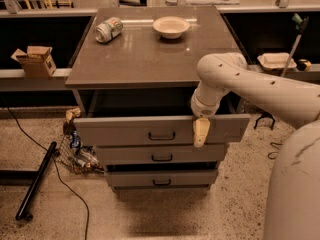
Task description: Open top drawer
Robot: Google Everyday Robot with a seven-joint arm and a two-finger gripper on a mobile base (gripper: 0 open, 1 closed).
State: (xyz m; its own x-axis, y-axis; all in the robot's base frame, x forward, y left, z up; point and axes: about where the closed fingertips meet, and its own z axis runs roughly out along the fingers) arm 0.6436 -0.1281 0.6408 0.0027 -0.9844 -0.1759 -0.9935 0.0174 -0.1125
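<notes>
The top drawer (125, 131) is the widest grey drawer of the cabinet. It stands pulled out, with a dark gap behind its front. Its small black loop handle (161, 135) is at the middle of the front. My gripper (201, 132) hangs over the drawer's top edge, right of the handle, and one pale finger lies against the front face. The white arm (250, 86) reaches in from the right. Two shorter grey drawer fronts (161, 156) sit below it.
A crushed can (108, 29) and a white bowl (171, 26) sit on the cabinet top (145, 54). A cardboard box (36, 60) stands on a ledge at left. Litter (77, 154), a black pole (37, 180) and a cable lie on the floor at left.
</notes>
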